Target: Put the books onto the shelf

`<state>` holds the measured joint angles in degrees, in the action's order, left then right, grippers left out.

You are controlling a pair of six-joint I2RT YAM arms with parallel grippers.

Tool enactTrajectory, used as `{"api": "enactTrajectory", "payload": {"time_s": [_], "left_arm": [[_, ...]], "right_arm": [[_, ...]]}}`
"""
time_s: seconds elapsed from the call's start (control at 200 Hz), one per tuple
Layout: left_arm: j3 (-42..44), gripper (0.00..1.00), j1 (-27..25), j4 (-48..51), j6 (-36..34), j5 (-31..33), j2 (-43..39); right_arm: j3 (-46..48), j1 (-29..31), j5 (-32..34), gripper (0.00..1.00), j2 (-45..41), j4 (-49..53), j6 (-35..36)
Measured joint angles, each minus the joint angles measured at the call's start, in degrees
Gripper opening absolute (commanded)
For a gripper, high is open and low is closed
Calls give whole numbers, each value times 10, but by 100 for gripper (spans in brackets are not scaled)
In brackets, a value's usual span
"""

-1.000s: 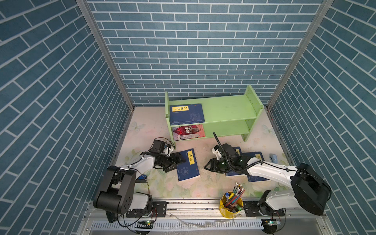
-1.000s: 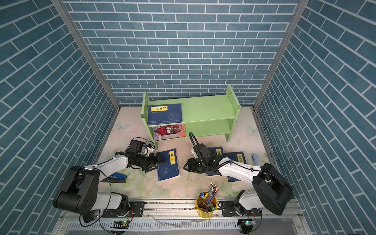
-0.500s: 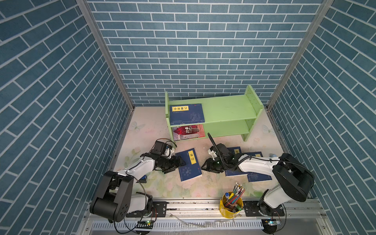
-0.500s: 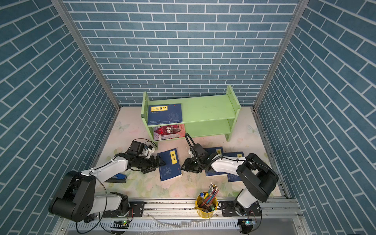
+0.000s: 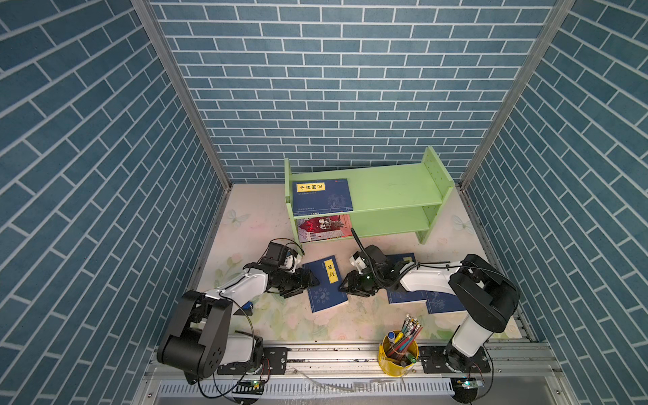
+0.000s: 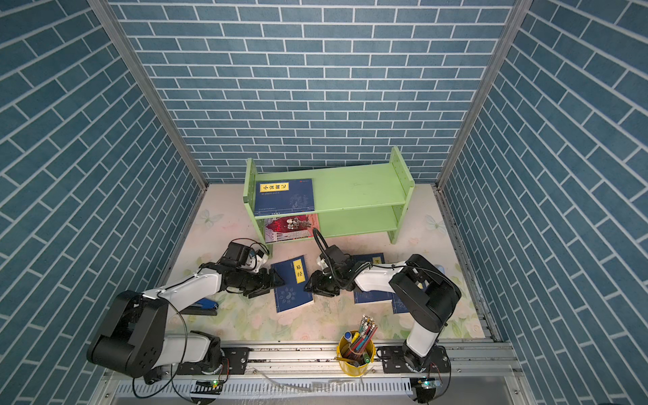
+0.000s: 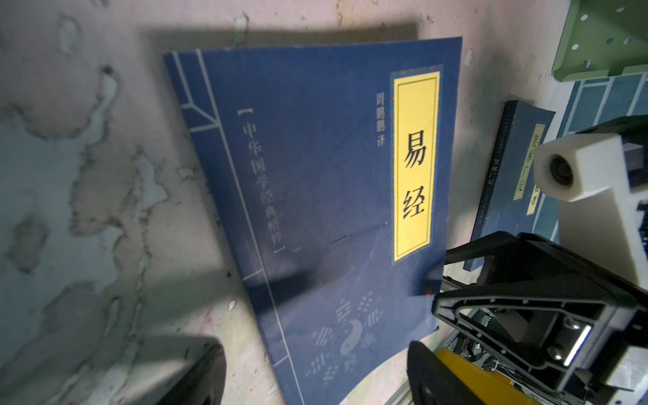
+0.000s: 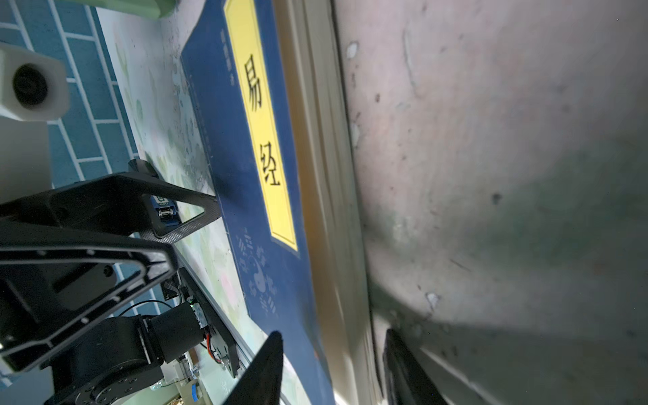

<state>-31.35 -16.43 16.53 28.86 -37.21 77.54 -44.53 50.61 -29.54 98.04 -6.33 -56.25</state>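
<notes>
A navy book (image 5: pixel 324 284) with a yellow label lies flat on the table in front of the green shelf (image 5: pixel 392 189). My left gripper (image 5: pixel 306 284) is at its left edge, open wide; in the left wrist view the book (image 7: pixel 315 196) has a corner between the two fingers (image 7: pixel 196 371). My right gripper (image 5: pixel 343 285) is at the right edge, open, jaws either side of the book's page edge (image 8: pixel 336 245). One navy book (image 5: pixel 322 194) lies on the top tier, a red-and-grey one (image 5: pixel 324 228) on the lower tier. Two more navy books (image 5: pixel 403 298) lie under the right arm.
A yellow cup of pens (image 5: pixel 399 347) stands at the front edge, right of centre. A blue stapler (image 6: pixel 201 306) lies half hidden under the left arm. Brick-patterned walls close in the table on three sides. The shelf's right part holds nothing.
My right gripper has slid left from above the two right-hand books to the middle book's right edge, its elbow rising. The left gripper has stayed at the book's left edge.
</notes>
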Motion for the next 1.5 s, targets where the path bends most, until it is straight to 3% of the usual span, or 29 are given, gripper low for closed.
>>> {"api": "enactTrajectory", "payload": {"time_s": [0.235, 0.595, 0.865, 1.2, 1.35, 1.5], "left_arm": [[-3, 82, -44, -31, -4, -2, 12], [3, 81, -50, -34, -6, 8, 3], [28, 54, -53, -59, 48, -15, 1], [31, 12, -57, -61, 101, -55, -22], [31, 5, -58, -56, 108, -68, -52], [31, 5, -59, -53, 119, -78, -78]], "right_arm": [[-7, 13, -17, 38, 14, 0, -5], [10, 17, -11, 23, 15, -28, -28], [25, 18, -11, 23, 15, -64, -50], [30, 19, -5, 46, 6, -80, -59], [53, 18, 5, 51, -26, -91, -74], [75, 16, 7, 53, -53, -108, -96]]}}
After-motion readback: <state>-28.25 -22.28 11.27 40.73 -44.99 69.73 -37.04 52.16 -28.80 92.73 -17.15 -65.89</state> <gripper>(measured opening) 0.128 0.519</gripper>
